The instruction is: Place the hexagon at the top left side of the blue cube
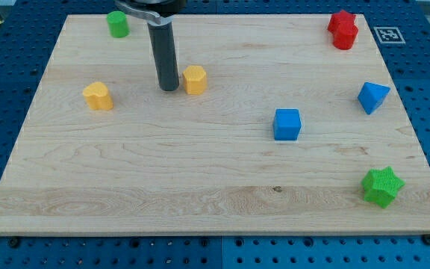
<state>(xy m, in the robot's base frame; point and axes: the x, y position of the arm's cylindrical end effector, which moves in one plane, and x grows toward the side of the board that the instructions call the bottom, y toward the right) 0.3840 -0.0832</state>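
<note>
Tip [169,89] of my rod is just left of yellow hexagon [194,79] on wooden board [200,187].

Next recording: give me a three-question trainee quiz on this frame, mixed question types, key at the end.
1. True or false: my tip is just to the view's left of the yellow hexagon.
2. Which block is nearest the blue cube? A) green star B) blue triangle C) green cylinder
3. Fill in: the red block sits at the board's top ____ corner.

Key: 1 true; 2 B; 3 right.
</note>
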